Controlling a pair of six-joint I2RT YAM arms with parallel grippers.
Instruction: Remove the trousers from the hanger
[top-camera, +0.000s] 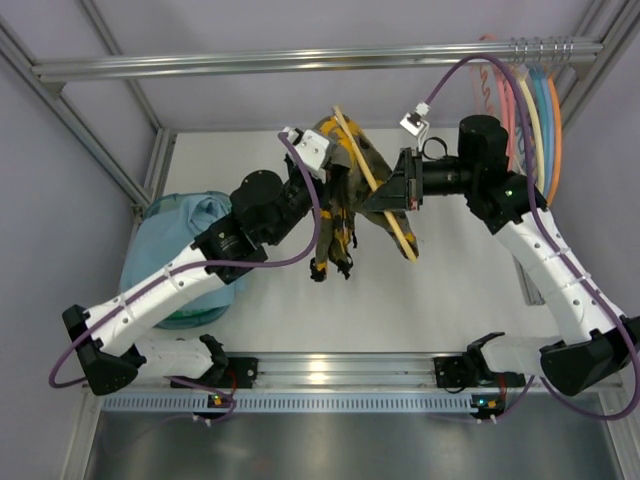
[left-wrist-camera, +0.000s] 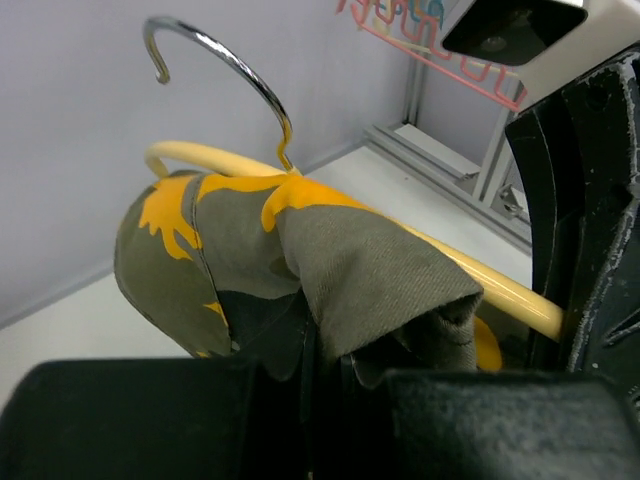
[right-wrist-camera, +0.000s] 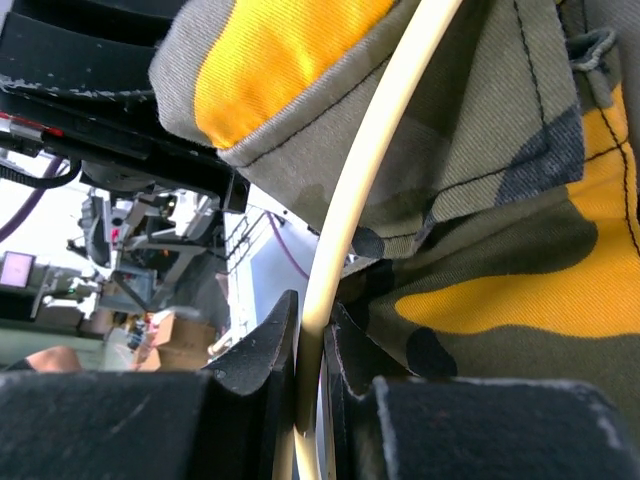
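Observation:
The camouflage trousers (top-camera: 340, 205) hang in the air over the pale yellow hanger (top-camera: 385, 205) at the middle of the top view. My left gripper (top-camera: 325, 178) is shut on a fold of the trousers (left-wrist-camera: 340, 270). The hanger's silver hook (left-wrist-camera: 215, 75) and yellow bar (left-wrist-camera: 500, 285) show in the left wrist view. My right gripper (top-camera: 385, 197) is shut on the hanger's thin bar (right-wrist-camera: 345, 230), with the trousers (right-wrist-camera: 500, 230) draped right beside its fingers (right-wrist-camera: 265, 350).
A light blue pile of clothes (top-camera: 185, 255) lies in a basket at the left. Pink, blue and orange hangers (top-camera: 530, 110) hang from the rail (top-camera: 300, 62) at the back right. The white table (top-camera: 440, 300) lies below.

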